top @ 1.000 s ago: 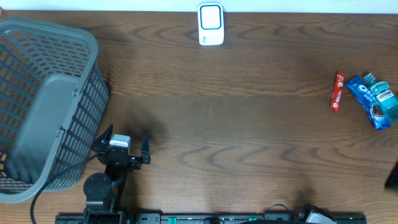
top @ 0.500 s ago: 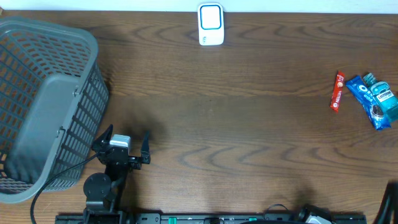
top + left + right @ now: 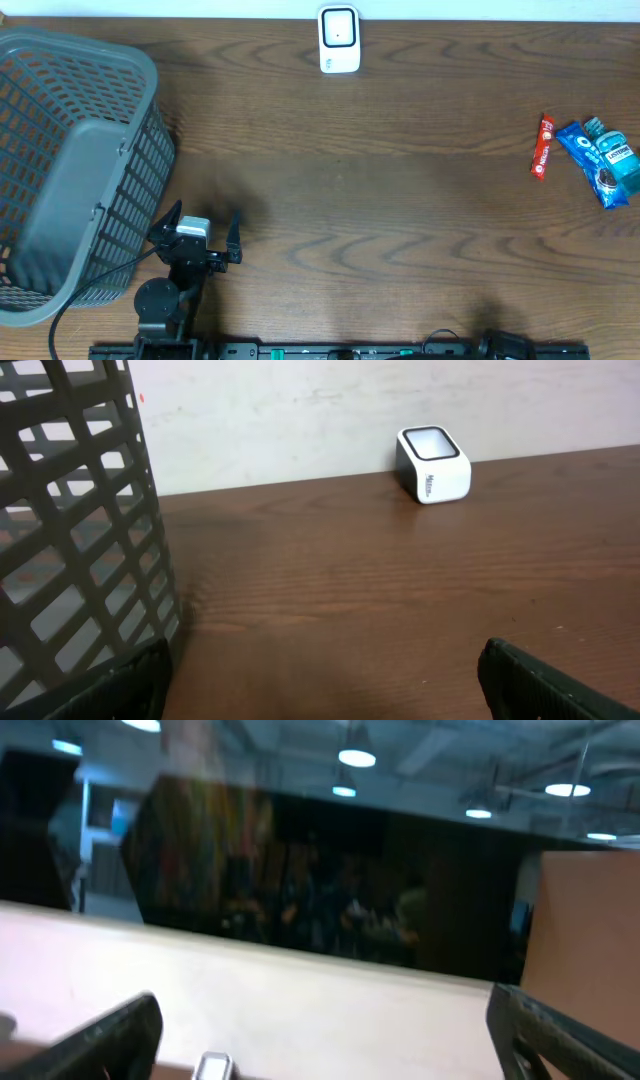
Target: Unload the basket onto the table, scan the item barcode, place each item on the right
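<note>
Grey basket (image 3: 85,170) cut off at left edge. Left gripper (image 3: 200,224) spread, empty. Right gripper (image 3: 320,1020) outside overhead; wrist view blurred, fingers wide apart. Scanner (image 3: 339,40) at far edge.

my count off the overhead: 1 grey mesh basket (image 3: 140,185), left side of frame. 1 white scanner (image 3: 339,40), top centre. 3 small grocery items at far right, mid height: 1 red stick pack (image 3: 542,147), 1 blue cookie pack (image 3: 590,162), 1 teal bottle (image 3: 616,155). 1 wooden table (image 3: 400,220) under the lot. 1 arm (image 3: 170,285) fully in shot, lower left. left wrist cam agrees: 1 scanner upper centre-right, 1 basket wall at left. right wrist cam too blurred for me to count anything.
</note>
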Robot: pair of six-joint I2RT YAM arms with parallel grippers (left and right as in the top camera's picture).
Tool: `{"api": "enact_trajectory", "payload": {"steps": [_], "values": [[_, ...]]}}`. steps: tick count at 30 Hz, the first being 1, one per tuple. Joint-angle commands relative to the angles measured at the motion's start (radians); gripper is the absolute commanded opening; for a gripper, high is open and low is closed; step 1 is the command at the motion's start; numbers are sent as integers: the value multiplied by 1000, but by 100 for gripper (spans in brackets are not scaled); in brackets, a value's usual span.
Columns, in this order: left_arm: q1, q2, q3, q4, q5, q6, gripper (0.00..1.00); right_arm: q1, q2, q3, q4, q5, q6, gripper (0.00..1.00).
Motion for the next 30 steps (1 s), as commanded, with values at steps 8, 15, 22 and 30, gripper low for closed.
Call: {"api": "enact_trajectory", "payload": {"steps": [8, 15, 22, 30], "values": [[4, -1, -28, -10, 16, 9, 98, 98, -257, -772, 539, -79, -11, 99], [4, -1, -28, -10, 16, 9, 98, 117, -380, -1194, 873, -97, 6, 99], [4, -1, -28, -10, 16, 9, 98, 117, -522, -1514, 1059, -89, -45, 99], [4, -1, -28, -10, 16, 9, 98, 140, -640, -1800, 1222, -7, -84, 99]]}}
